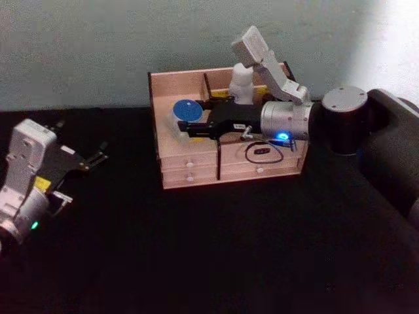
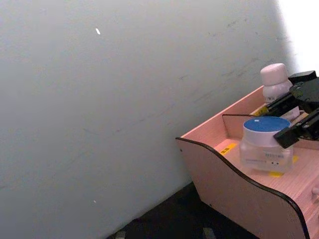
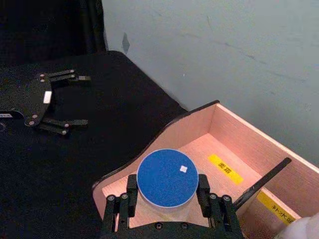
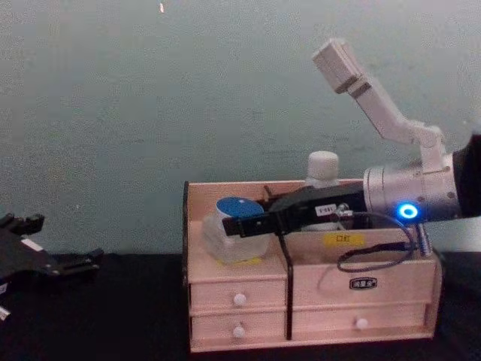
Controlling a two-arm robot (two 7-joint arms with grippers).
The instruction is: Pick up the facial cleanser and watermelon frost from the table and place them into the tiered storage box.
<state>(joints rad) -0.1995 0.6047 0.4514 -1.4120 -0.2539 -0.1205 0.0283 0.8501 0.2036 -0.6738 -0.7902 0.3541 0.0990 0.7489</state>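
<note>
The tiered storage box (image 1: 196,171) (image 4: 361,304) stands at the back of the black table. A clear jar with a blue lid (image 1: 185,110) (image 3: 166,177) (image 4: 229,239) rests in its left compartment. My right gripper (image 1: 190,122) (image 3: 167,193) (image 4: 242,222) reaches in from the right, its black fingers (image 3: 202,191) pressed to both sides of the lid. A white bottle (image 1: 242,82) (image 2: 274,79) (image 4: 322,167) stands upright in the back compartment. I cannot tell which item is the facial cleanser and which the watermelon frost. My left gripper (image 1: 101,152) (image 3: 85,99) hangs open at the far left, holding nothing.
A grey wall (image 2: 124,99) rises directly behind the box. Black tabletop (image 1: 216,261) stretches in front of the box and to its left. Small white-knobbed drawers (image 4: 239,299) line the box front. A black cable (image 4: 376,252) loops off my right wrist over the right compartment.
</note>
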